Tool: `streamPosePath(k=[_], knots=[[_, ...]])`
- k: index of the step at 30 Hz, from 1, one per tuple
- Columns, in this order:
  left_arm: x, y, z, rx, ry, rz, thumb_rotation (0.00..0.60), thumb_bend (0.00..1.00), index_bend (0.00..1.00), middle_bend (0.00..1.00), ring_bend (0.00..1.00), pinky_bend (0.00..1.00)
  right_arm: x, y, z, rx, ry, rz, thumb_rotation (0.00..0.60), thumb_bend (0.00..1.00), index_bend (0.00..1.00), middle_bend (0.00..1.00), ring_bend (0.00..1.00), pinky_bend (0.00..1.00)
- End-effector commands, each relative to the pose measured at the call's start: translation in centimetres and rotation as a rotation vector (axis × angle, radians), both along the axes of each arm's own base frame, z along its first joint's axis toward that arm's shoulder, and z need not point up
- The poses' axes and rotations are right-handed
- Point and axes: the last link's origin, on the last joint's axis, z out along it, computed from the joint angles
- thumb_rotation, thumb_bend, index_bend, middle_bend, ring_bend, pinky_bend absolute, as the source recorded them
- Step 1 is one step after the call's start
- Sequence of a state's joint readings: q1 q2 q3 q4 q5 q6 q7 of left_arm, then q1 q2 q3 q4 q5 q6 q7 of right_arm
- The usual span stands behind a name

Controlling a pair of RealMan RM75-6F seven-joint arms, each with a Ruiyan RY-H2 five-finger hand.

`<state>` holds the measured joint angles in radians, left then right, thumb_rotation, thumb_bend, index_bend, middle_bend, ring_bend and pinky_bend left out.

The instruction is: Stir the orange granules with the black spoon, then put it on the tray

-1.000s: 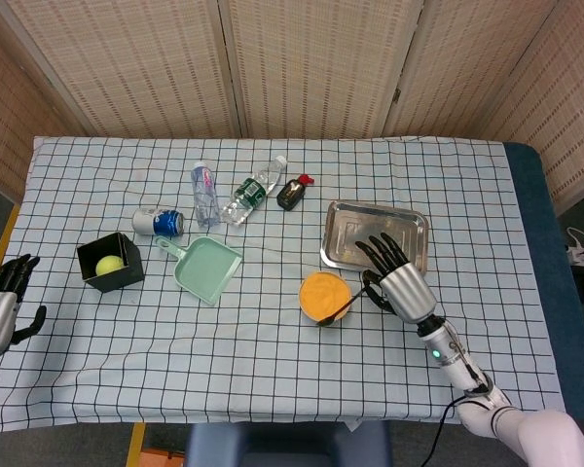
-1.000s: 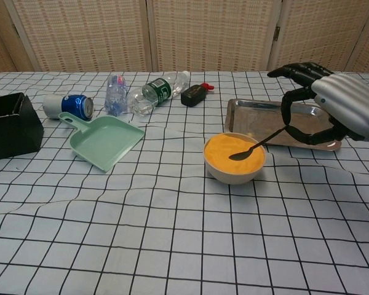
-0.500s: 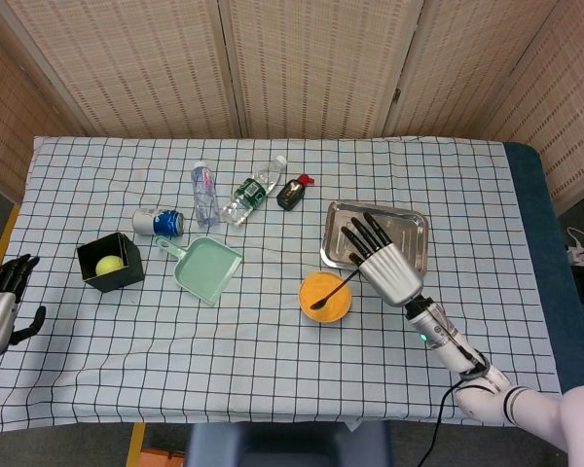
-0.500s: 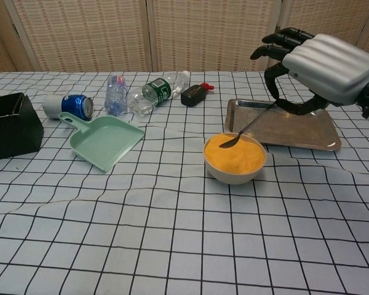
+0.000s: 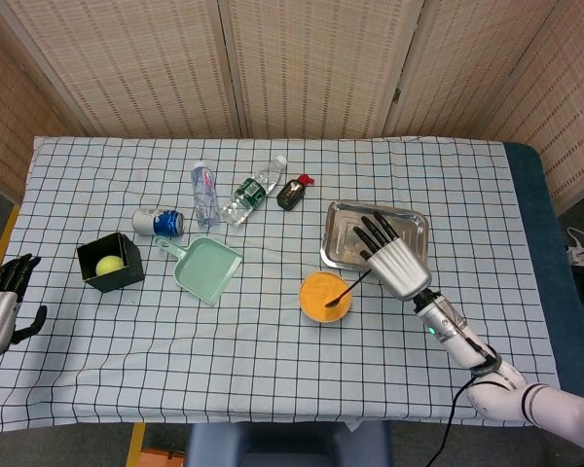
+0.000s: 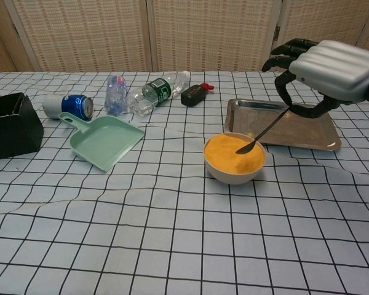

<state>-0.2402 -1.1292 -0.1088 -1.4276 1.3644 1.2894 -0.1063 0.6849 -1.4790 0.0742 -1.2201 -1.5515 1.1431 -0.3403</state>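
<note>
Seen from the head view, the right hand [image 5: 394, 263] has swung the black spoon [image 5: 348, 289] from the left part of the bowl [image 5: 325, 297] toward its right rim, grasping the handle above the tray [image 5: 410, 222], while the left hand [image 5: 2, 302] hangs idle off the table's edge, fingers loosely apart on nothing. From the chest view, the spoon's tip sits in the orange granules [image 6: 230, 153] near the middle of the bowl, so the stirring should probably keep its sweeps shallow and inside the wall, to avoid flicking granules onto the cloth or nudging the bowl.
</note>
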Motion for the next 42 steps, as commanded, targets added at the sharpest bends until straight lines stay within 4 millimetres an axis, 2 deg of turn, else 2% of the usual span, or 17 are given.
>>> streamPosePath(k=[1, 17, 32, 42], knots=[[0.0, 0.0, 0.0, 0.000, 0.000, 0.000, 0.600, 0.46, 0.00, 0.00, 0.01, 0.19, 0.0, -0.1, -0.1, 0.015, 0.004, -0.012, 0.600, 0.49, 0.99, 0.15, 0.00, 0.00], [0.0, -0.1, 0.3, 0.007, -0.007, -0.002, 0.600, 0.46, 0.00, 0.00, 0.01, 0.19, 1.4, -0.2, -2.0, 0.041, 0.085, 0.027, 0.600, 0.51, 1.00, 0.15, 0.00, 0.00], [0.0, -0.1, 0.5, 0.005, -0.021, -0.006, 0.600, 0.46, 0.00, 0.00, 0.01, 0.19, 2.8, -1.0, -4.3, -0.107, 0.128, 0.055, 0.600, 0.51, 1.00, 0.17, 0.00, 0.00], [-0.1, -0.3, 0.8, 0.012, -0.022, -0.006, 0.600, 0.46, 0.00, 0.00, 0.01, 0.19, 2.7, -0.9, -5.0, -0.156, 0.092, 0.068, 0.600, 0.51, 1.00, 0.19, 0.00, 0.00]])
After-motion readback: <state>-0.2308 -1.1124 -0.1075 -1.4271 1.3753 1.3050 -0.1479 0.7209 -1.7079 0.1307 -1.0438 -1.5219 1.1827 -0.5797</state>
